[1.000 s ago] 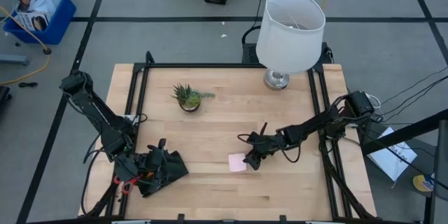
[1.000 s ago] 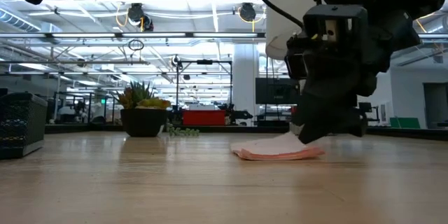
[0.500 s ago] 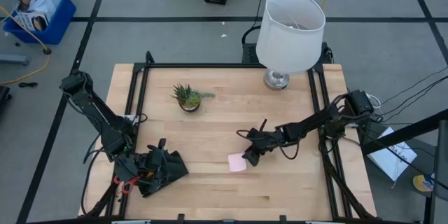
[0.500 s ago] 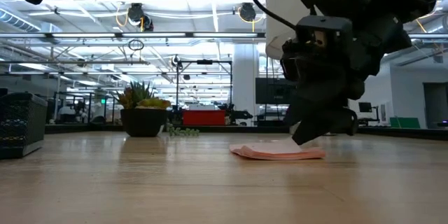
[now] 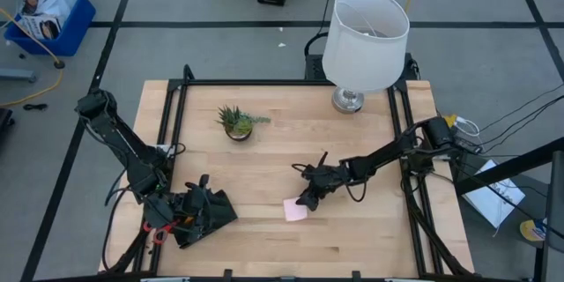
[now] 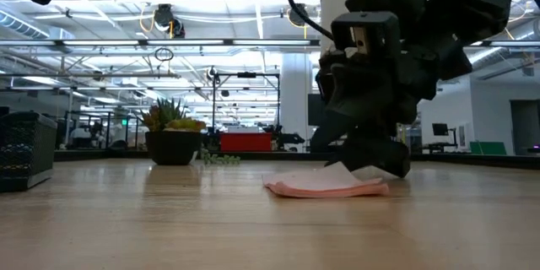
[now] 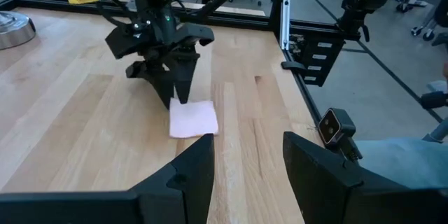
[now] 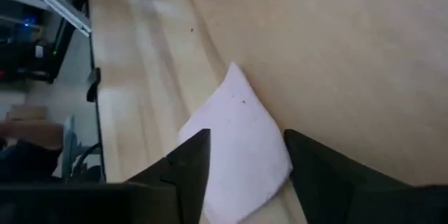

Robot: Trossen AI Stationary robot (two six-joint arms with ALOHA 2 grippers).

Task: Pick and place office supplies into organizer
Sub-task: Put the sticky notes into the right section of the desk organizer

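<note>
Change: over the last second I have watched my right gripper [image 5: 307, 202] slide toward the left arm's side of the tabletop [image 5: 291, 154], and the pink sticky-note pad [image 5: 296, 210] has gone with it, a little nearer the organizer.
Meaning: I judge the pad is being nudged or dragged, not carried; it is not lifted, so the pick itself is not yet made.
Right jaws: open, the two fingers straddling the pad's near corner in the right wrist view, tips down at the tabletop. Whether they press the pad or only brush it, I cannot tell from the low view, where the gripper hides the contact.
Pad: lies flat on the wood, roughly mid-tabletop toward the front edge, well apart from the organizer. It is a thin pale-pink square [image 7: 193, 118], its edge slightly ragged at table height [image 6: 325, 187], so I expect loose top sheets that could peel under a pinch.
Left gripper [image 5: 181, 218]: parked at the front left corner over the black organizer [image 5: 211, 211], jaws parted and empty in its wrist view.
Organizer: dark and largely covered by the arm; red scissors handles [image 5: 157, 231] show beside it.
</note>
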